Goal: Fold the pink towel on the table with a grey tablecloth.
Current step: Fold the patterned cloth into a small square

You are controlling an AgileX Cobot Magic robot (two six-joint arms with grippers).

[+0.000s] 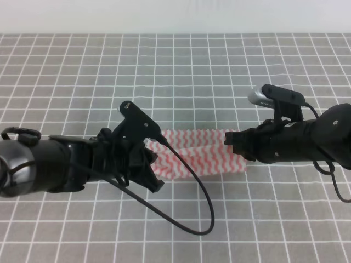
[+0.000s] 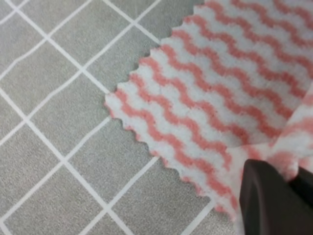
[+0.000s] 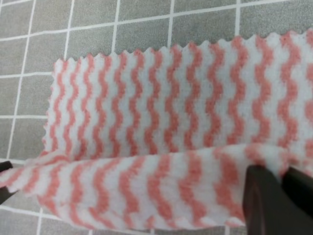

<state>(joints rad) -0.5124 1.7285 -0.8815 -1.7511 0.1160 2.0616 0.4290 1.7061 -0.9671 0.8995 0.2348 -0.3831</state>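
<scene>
The pink towel (image 1: 200, 153), striped pink and white, lies as a band on the table with a grey tablecloth (image 1: 181, 71), between my two arms. My left gripper (image 1: 154, 160) is at the towel's left end, shut on a lifted corner; the left wrist view shows its dark finger (image 2: 271, 198) pinching the raised edge while the rest of the pink towel (image 2: 205, 93) lies flat. My right gripper (image 1: 232, 142) is shut on the right end. In the right wrist view the towel's near edge (image 3: 146, 188) is lifted and curled over the flat part (image 3: 161, 103), beside the finger (image 3: 274, 203).
A black cable (image 1: 203, 213) loops from the left arm across the cloth in front of the towel. The white-gridded grey cloth (image 2: 54, 122) stretches on all sides, and a pale wall runs along the far edge (image 1: 175, 16).
</scene>
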